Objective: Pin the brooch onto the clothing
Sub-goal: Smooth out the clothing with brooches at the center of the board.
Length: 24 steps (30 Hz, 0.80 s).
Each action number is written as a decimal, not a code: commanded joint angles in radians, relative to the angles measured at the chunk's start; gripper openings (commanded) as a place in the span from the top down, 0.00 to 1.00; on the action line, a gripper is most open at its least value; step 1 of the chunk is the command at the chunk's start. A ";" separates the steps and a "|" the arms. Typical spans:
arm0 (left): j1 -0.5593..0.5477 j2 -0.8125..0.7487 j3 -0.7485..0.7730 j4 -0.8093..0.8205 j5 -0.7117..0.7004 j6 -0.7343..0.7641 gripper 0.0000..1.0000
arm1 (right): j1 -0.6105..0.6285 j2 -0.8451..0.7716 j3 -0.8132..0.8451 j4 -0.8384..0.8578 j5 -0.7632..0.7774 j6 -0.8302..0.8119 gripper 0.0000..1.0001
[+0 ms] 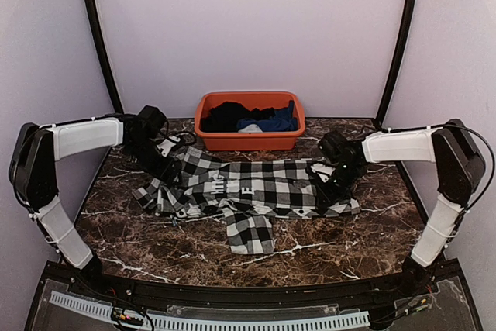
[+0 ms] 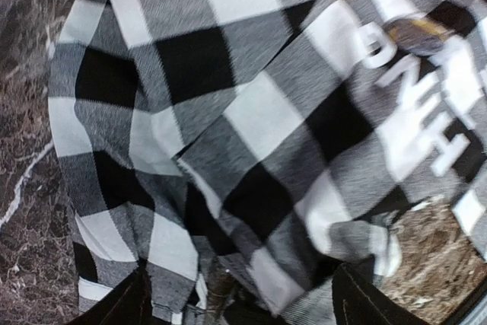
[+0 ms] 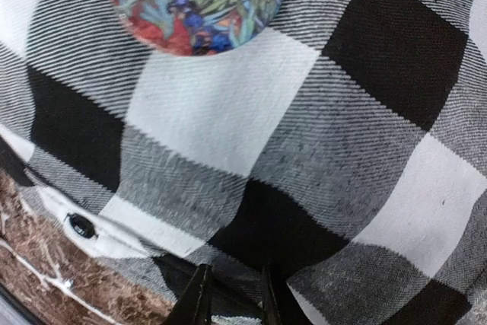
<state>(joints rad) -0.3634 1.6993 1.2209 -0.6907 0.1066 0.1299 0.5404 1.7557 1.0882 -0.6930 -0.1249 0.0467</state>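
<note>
Bench [image 1: 341,242] has one checked shirt [image 1: 263,184], one floral brooch [image 3: 198,1] on it; left gripper [image 2: 243,306] wide, right gripper [image 3: 232,298] narrow, over the shirt.

- A pale back wall [image 1: 248,29] with a faint lilac tint fills the upper centre of the top view, plain and evenly lit.
- Matching pale side walls stand at the left edge [image 1: 39,36] and the right edge [image 1: 457,36].
- 2 black poles, 1 upper left [image 1: 97,36] and 1 upper right [image 1: 401,36], lean inward toward the table's far corners.
- The table [image 1: 333,246] is dark brown marble with white veins; it also shows at the left edge of the left wrist view [image 2: 23,150] and the lower left of the right wrist view [image 3: 46,264].
- A black rail [image 1: 232,292] and a white slotted strip [image 1: 232,319] run along the bottom.
- Light is soft, with no hard shadows.
</note>
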 commanded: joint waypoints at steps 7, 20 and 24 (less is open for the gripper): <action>-0.085 -0.069 0.165 0.151 0.156 -0.210 0.28 | 0.021 -0.231 0.195 0.043 -0.247 0.091 0.73; -0.206 0.280 0.243 0.355 0.172 -0.371 0.51 | 0.108 0.078 0.217 0.534 -0.521 0.438 0.75; -0.228 0.318 0.216 0.354 0.155 -0.369 0.54 | 0.123 0.185 0.191 0.620 -0.561 0.522 0.78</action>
<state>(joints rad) -0.5644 2.0254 1.4521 -0.3626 0.2581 -0.2222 0.6476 1.8679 1.3102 -0.2417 -0.5945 0.4248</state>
